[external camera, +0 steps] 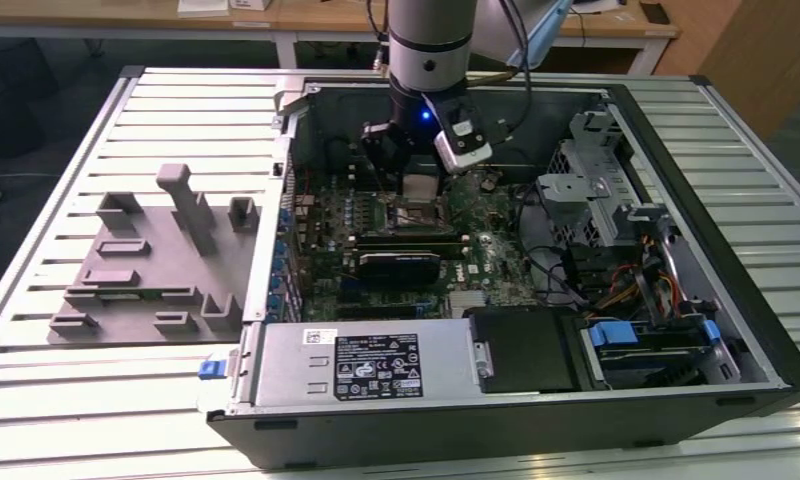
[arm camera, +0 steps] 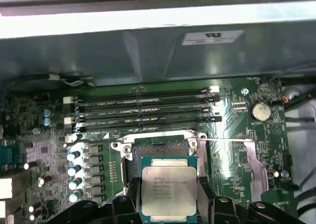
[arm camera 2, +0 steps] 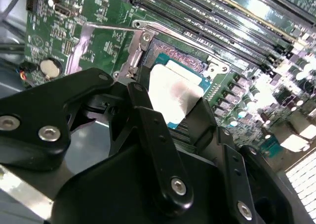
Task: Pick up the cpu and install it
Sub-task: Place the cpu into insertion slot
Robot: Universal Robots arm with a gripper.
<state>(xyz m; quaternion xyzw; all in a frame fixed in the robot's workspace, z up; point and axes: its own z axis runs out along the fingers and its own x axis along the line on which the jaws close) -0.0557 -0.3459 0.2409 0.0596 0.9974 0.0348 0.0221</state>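
The cpu point(arm camera: 169, 190), a flat square chip with a silvery top plate and a green rim, sits between the black fingers point(arm camera: 130, 197) of my gripper point(arm camera: 169, 197), which is shut on it. It hovers just over the open motherboard socket point(arm camera: 159, 141), overlapping the socket's near part. In the second wrist view the cpu point(arm camera 2: 174, 88) shows bright between the two fingers point(arm camera 2: 144, 98), over the socket frame point(arm camera 2: 170, 51). In the exterior view my gripper point(external camera: 420, 192) reaches down into the open computer case above the socket point(external camera: 423, 213).
The socket's metal load plate point(arm camera: 249, 157) is swung open to one side. Memory slots point(arm camera: 143, 112) run beside the socket, and capacitors point(arm camera: 79, 159) line another side. A grey fixture tray point(external camera: 147, 260) lies on the slatted table at the exterior view's left. Drive cages and cables point(external camera: 614, 260) crowd the case.
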